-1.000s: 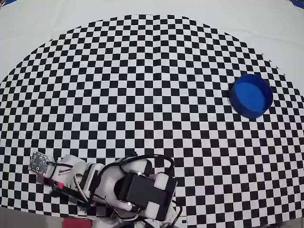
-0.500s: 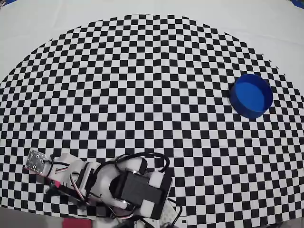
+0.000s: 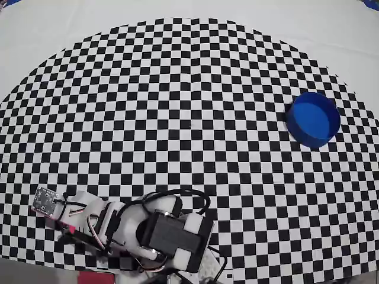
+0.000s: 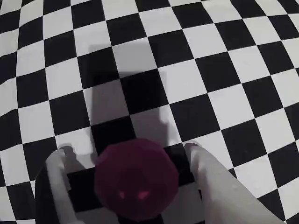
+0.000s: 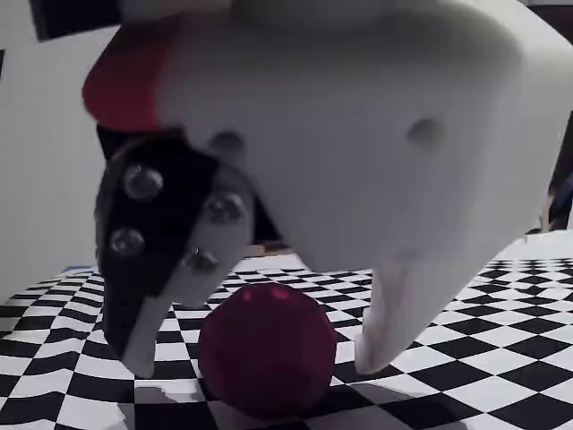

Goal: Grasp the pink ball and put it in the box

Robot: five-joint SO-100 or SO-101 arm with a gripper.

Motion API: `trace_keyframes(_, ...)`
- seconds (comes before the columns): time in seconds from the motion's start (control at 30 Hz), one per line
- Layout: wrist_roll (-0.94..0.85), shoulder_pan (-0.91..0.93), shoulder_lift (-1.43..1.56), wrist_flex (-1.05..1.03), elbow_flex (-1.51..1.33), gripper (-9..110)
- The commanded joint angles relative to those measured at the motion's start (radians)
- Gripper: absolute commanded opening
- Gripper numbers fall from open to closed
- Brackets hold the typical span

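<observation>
Two fingers straddle the pink ball [image 4: 136, 178] in the wrist view, the pincer [image 4: 128, 154] open and not yet closed on it. From the fixed view, the ball [image 5: 266, 348] sits on the checkered surface [image 5: 501, 358] between them. Overhead, the box [image 3: 313, 119] stands well apart; closing comes next, I judge.

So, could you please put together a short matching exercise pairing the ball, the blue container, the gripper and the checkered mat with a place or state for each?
Things:
1. pink ball
2. box
3. gripper
4. checkered mat

Places or states:
A. at the right side of the overhead view, nothing in it
B. open, one finger on each side of the ball
C. lying on the mat between the two fingers
D. covers the table under everything

Pairs: 1-C, 2-A, 3-B, 4-D
</observation>
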State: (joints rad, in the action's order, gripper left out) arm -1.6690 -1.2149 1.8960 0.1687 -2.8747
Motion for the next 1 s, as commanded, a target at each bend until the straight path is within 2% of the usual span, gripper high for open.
trace_keyframes(0.0, -0.008, 0.002, -0.003, 0.015, 0.018, 30)
trace_keyframes(0.37, -0.008, 0.003, -0.006, 0.015, 0.015, 30)
trace_keyframes(0.47, -0.008, 0.003, -0.006, 0.015, 0.014, 20)
trace_keyframes(0.53, -0.008, 0.003, -0.006, 0.015, 0.014, 0)
trace_keyframes(0.97, -0.008, 0.008, 0.049, 0.011, 0.009, 0)
